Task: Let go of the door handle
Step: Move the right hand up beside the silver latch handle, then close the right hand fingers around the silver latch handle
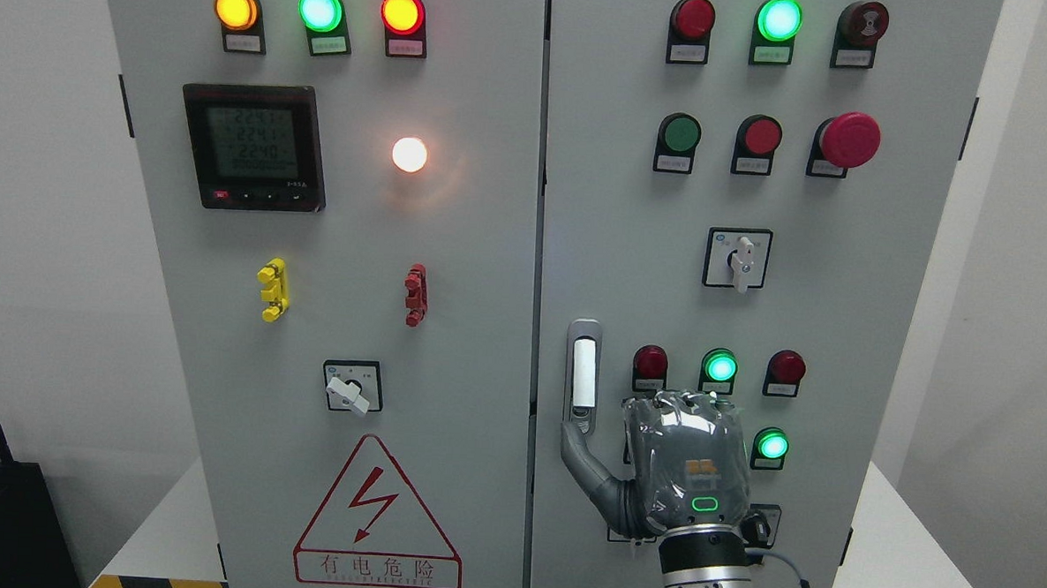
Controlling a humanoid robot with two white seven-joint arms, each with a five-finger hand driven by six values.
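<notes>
The door handle (583, 372) is a slim upright silver lever in a grey frame at the left edge of the cabinet's right door (866, 344). My right hand (628, 422) rises from the bottom edge just right of the handle, its back towards the camera. Its thumb (583, 456) stretches up and left, and the tip touches the handle's lower end. The other fingers (686, 407) lie against the door to the right of the handle, not around it. Nothing is in the hand. The door is closed.
Around the hand are red and green lamps (720, 367) and a rotary switch (739, 259). The left door (451, 344) carries a meter (254, 147), yellow and red clips, a switch (351, 388) and a warning triangle (378, 517). The cabinet stands on a white platform (910, 549).
</notes>
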